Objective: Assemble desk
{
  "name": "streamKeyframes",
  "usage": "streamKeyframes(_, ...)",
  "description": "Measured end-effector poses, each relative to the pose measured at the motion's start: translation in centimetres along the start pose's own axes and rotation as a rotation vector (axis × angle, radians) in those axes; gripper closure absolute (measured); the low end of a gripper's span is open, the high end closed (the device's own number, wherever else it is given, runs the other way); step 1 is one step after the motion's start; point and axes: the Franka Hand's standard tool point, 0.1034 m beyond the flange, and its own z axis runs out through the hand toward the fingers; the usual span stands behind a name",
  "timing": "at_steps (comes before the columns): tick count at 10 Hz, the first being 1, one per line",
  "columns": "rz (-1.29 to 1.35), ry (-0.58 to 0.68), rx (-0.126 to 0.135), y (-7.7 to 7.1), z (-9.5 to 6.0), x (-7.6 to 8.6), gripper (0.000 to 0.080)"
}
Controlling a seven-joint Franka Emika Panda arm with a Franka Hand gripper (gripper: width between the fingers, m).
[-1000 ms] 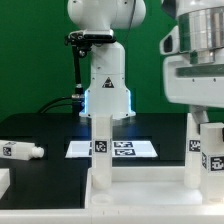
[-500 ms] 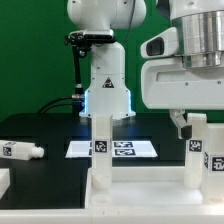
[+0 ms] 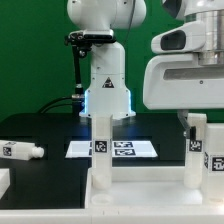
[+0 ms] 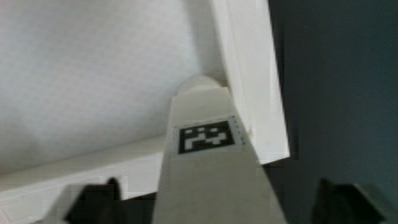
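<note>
Exterior view: desk (image 3: 140, 190) legs stand upright; end effector (image 3: 188, 128) open astride right leg (image 3: 196, 150).

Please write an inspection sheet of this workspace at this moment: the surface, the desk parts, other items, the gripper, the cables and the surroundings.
Surface: black table, mostly bare.
Job's things: tabletop panel lies at the front with three legs standing on it, one at left and two at right; a loose leg lies at the exterior view's left.
Clutter: marker board lies flat behind the legs.
Gripper: gripper straddles a right leg, fingers either side; contact unclear.
Cables: black cable runs beside the robot base.
Surroundings: green backdrop.
</note>
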Motion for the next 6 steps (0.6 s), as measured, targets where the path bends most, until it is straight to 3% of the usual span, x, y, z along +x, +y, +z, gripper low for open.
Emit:
streamKeyframes(1,0.055,0.000,0.001,-0.02,0.00,-0.01,0.0389)
streamKeyframes(2,0.148,0.000,0.001,-0.04,0.00,-0.01,0.0520)
streamKeyframes(4,0.416,0.006,0.000,-0.26,0.05,-0.09,0.0515)
streamKeyframes(6,0.864,0.002,0.011,-0.86,0.23,-0.33,0.0515)
